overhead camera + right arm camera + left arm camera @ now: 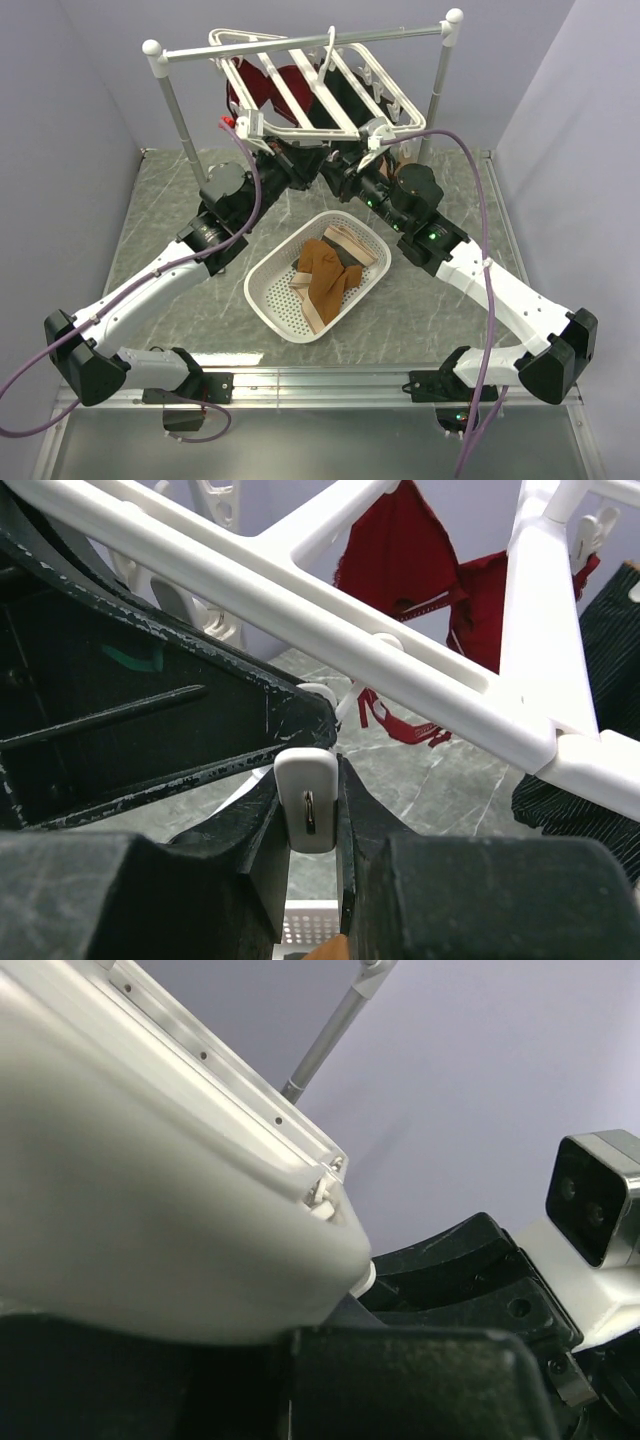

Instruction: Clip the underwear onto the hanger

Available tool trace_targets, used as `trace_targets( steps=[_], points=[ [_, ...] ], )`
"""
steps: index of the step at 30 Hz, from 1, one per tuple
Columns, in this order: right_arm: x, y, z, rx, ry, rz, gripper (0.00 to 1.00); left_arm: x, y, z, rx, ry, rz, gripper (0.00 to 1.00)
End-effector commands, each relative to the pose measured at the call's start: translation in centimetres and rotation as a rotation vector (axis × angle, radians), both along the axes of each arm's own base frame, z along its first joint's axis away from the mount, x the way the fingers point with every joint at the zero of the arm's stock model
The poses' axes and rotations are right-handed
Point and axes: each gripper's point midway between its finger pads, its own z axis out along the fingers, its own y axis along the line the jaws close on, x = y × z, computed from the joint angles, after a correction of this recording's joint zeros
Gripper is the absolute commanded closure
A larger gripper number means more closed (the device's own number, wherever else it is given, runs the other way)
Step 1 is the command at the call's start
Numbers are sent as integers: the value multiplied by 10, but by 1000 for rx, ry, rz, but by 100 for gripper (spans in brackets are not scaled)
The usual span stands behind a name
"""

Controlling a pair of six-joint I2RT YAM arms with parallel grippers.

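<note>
The white hanger (310,90) hangs from the grey rail, and both arms reach up under its near edge. My right gripper (312,810) is shut on a small white clip (308,790) dangling from the hanger's bar (400,650); in the top view it (374,140) is at the middle of the front edge. My left gripper (262,140) is beside the right one. In its wrist view the hanger frame (150,1160) fills the left part of the picture and presses on the closed dark fingers (400,1380). The rust-brown underwear (325,270) lies in the basket, its edge showing in the right wrist view (322,948).
A white perforated basket (270,300) sits mid-table with beige pieces beside the underwear. A red garment (262,88) and a dark striped garment (590,740) hang clipped on the hanger. The grey rail (300,45) stands on two posts at the back. Purple walls enclose the table.
</note>
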Motion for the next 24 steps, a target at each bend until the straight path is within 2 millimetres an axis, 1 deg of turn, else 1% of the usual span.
trace_targets(
  steps=[1, 2, 5, 7, 8, 13, 15, 16, 17, 18, 19, 20, 21, 22, 23, 24],
  points=[
    [-16, 11, 19, 26, -37, 69, 99, -5, 3, 32, -77, -35, -10, 100],
    [-15, 9, 18, 25, -34, 60, 88, -4, 4, 31, -84, -26, -4, 100],
    [-15, 2, 13, 18, -33, 32, 73, -1, 8, 29, -108, 8, -5, 100],
    [-15, -3, 6, 15, -27, 17, 72, 1, 8, 27, -112, 31, -3, 100],
    [-16, -6, 8, 4, -53, 11, 72, 3, 9, 26, -114, 42, -2, 100],
    [-15, -5, 0, -11, -55, 15, 72, 7, 11, 21, -134, 84, -12, 100],
    [-15, -5, 3, -10, -68, 17, 74, 7, 11, 22, -135, 79, -15, 100],
    [-14, -3, 5, -8, -72, 18, 78, 6, 11, 23, -136, 78, -17, 100],
    [-14, -3, 6, -9, -78, 17, 91, 7, 11, 22, -135, 85, -17, 100],
    [-14, -2, 7, -12, -80, 20, 97, 7, 12, 22, -138, 87, -18, 100],
    [-13, -2, 8, -13, -80, 21, 100, 5, 11, 22, -143, 88, -32, 99],
    [-13, -1, 7, -19, -77, 27, 100, 3, 11, 24, -148, 81, -43, 94],
    [-14, -1, 8, -17, -79, 30, 100, 5, 13, 22, -148, 83, -43, 81],
    [-15, 0, 8, -17, -80, 35, 100, -1, 12, 25, -147, 67, -67, 75],
    [-15, 0, 7, -19, -79, 36, 100, -2, 13, 27, -145, 58, -69, 70],
    [-15, 0, 8, -17, -81, 36, 100, -3, 14, 25, -137, 56, -66, 61]
  ],
)
